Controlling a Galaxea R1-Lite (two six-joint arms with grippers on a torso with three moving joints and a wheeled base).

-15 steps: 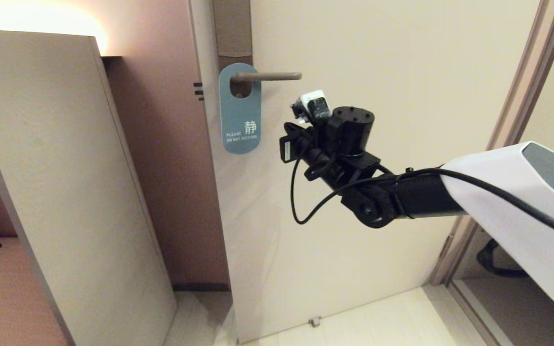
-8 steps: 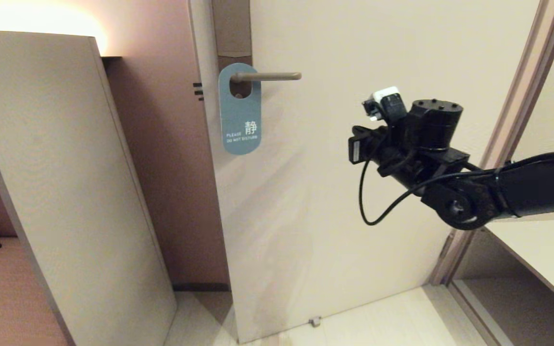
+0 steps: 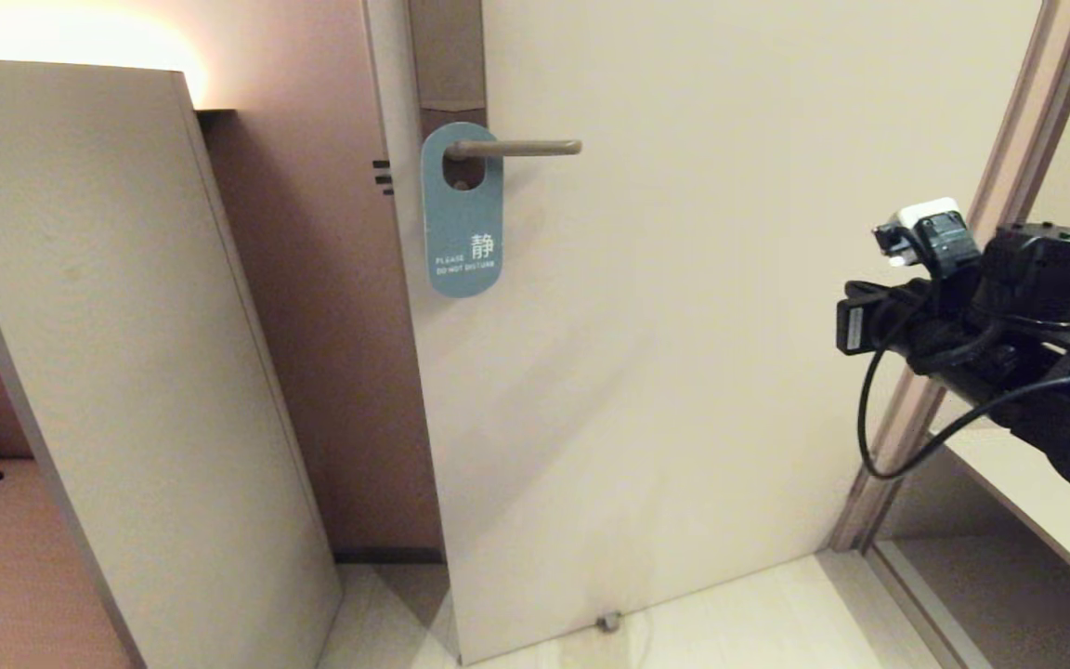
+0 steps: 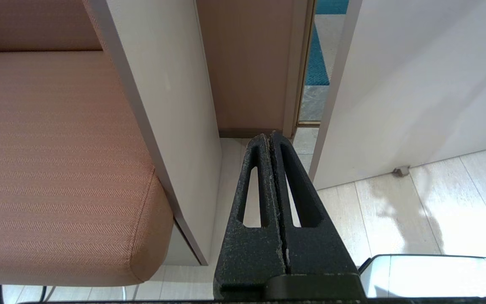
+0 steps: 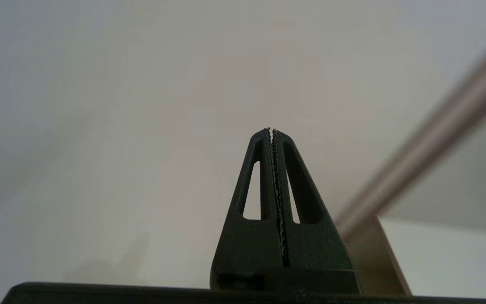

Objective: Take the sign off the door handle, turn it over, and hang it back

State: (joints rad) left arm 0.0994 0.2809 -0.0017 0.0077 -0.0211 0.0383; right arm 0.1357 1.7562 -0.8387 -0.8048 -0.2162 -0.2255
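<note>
The large cream door panel is seen ajar, with a slanted pale beige board standing to its left. The slim brown metal lever handle is mounted high on the door, and the blue-grey oblong hanger sign with white "do not disturb" lettering is hung on it, flat against the door. Nothing is being held, so the task is judged either finished or not begun; which face was showing at the start cannot be told.

The right gripper is seen with its fingers pressed together on nothing, at the right edge of the head view, well apart from the sign. The left gripper is likewise closed and empty, parked low above the floor.

Compared with the earlier frames, the right arm has been drawn back from just beside the sign toward the right, while the sign has been left unmoved.
</note>
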